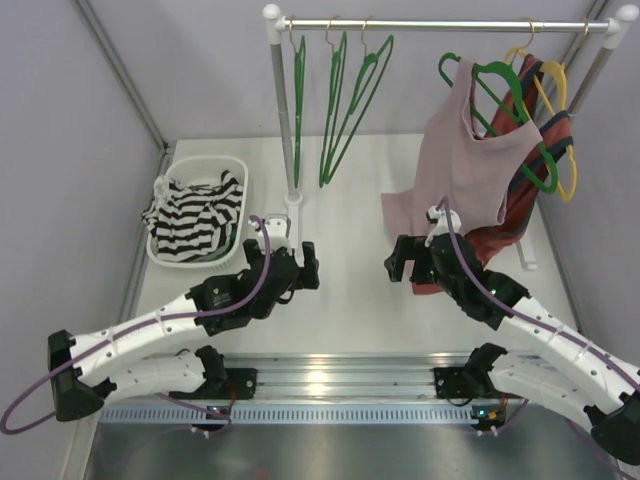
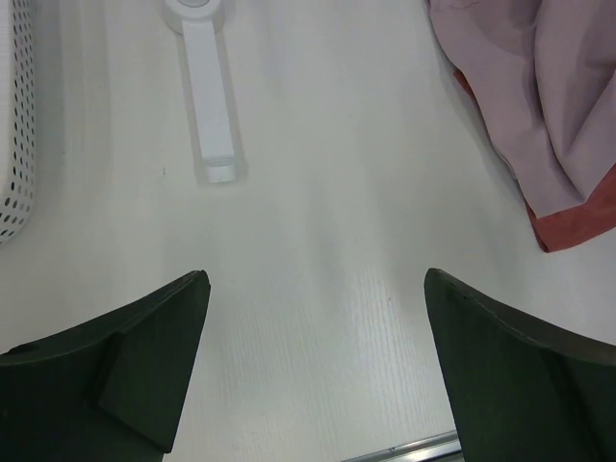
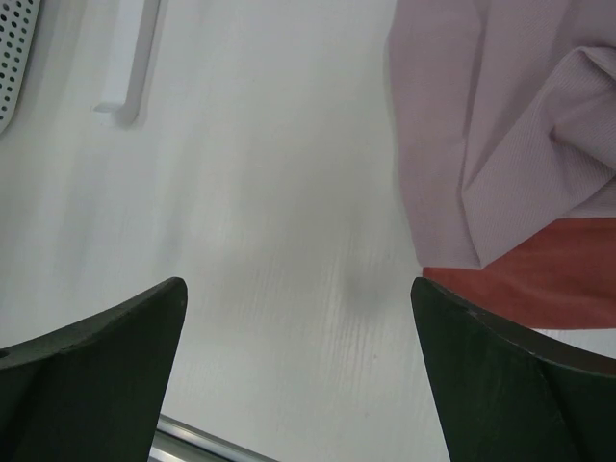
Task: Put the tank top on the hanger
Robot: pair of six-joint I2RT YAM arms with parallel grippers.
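Two grippers are seen over the white table [image 1: 350, 300], each with jaws spread wide and nothing between them. The tank top [image 1: 195, 215] is heaped in the basket [image 1: 208, 162], left of and beyond the left gripper [image 1: 303, 262], untouched. Three empty green hangers [image 1: 300, 110] are hung on the rail [image 1: 440, 25], well beyond both jaws. The pink top [image 1: 470, 160] is draped just beyond and right of the right gripper [image 1: 400, 262].
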